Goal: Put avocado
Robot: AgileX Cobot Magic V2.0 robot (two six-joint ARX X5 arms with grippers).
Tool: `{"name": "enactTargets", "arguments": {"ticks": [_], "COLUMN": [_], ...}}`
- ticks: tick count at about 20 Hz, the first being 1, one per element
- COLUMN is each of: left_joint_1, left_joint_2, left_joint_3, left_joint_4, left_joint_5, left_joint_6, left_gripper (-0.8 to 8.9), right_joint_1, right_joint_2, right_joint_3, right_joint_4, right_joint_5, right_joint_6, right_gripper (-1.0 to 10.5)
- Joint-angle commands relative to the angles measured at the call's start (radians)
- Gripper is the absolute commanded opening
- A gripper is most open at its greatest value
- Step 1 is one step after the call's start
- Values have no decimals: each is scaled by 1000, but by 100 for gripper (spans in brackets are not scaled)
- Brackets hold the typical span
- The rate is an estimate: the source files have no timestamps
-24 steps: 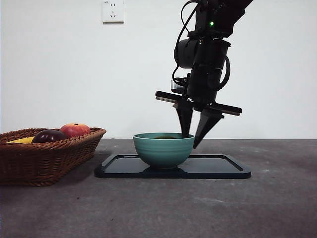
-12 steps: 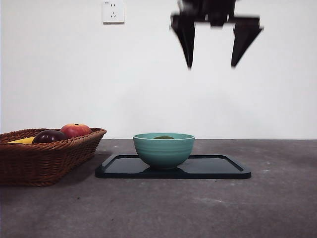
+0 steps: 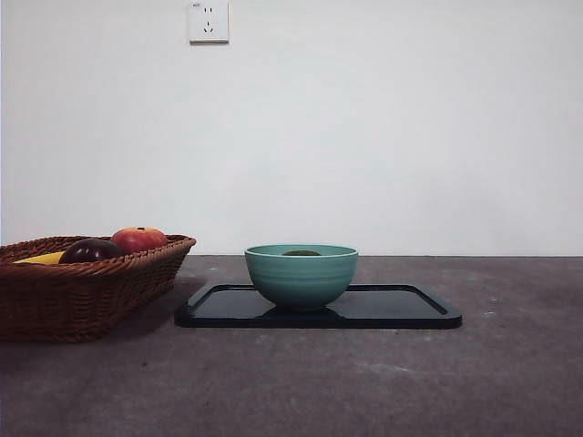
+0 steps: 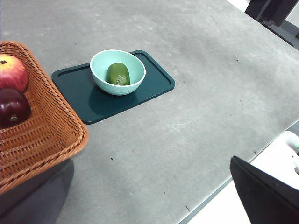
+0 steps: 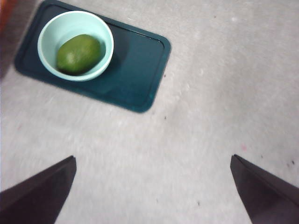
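The dark green avocado (image 5: 78, 53) lies in the teal bowl (image 3: 301, 275), which stands on the dark tray (image 3: 401, 309). In the front view only the avocado's top (image 3: 301, 252) shows above the rim. It also shows in the left wrist view (image 4: 118, 73). My right gripper (image 5: 154, 186) is open and empty, high above the table, to the side of the tray (image 5: 135, 70). My left gripper (image 4: 149, 205) is open and empty, far from the bowl (image 4: 100, 60), near the table's edge. Neither gripper shows in the front view.
A wicker basket (image 3: 91, 291) stands left of the tray and holds a red apple-like fruit (image 3: 138, 238), a dark purple fruit (image 3: 89, 249) and something yellow (image 3: 41, 258). The basket (image 4: 42, 135) is close to my left gripper. A black arm base (image 4: 273, 11) stands at the table's far corner.
The right gripper, which had its nearly closed jaws at the bowl, has risen straight up and left the front view. The avocado stays in the bowl.
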Motion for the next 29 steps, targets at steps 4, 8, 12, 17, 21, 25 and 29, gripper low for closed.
{"name": "enactTargets", "arguments": {"ticks": [4,8,12,17,21,25,29], "left_joint_1": [-8,-8,-8,-8,-8,-8,-8], "left_joint_2": [4,4,4,4,4,4,4], "left_joint_3": [11,11,11,11,11,11,11], "left_joint_4": [12,12,11,11,10,-14,-11], "left_joint_5": [-5,-5,-5,-5,-5,-9,-9], "left_joint_6": [5,5,5,5,5,23,22], "left_gripper": [558,558,558,557,502,23,24], "right_joint_1": [33,37,37,37,37,37,37], "right_joint_2": [-317,-537,-684,-732,-732,-732,-732], "right_joint_3": [-214,-404,-556,-636,-636,-636,-636], "right_joint_4": [86,153,184,245,250,256,262], "right_joint_5": [-16,-143,-193,-242,-240,-240,-240], "right_joint_6": [-11,-11,-9,-10,-8,-6,-4], "right_gripper": [537,537,537,537,524,27,27]}}
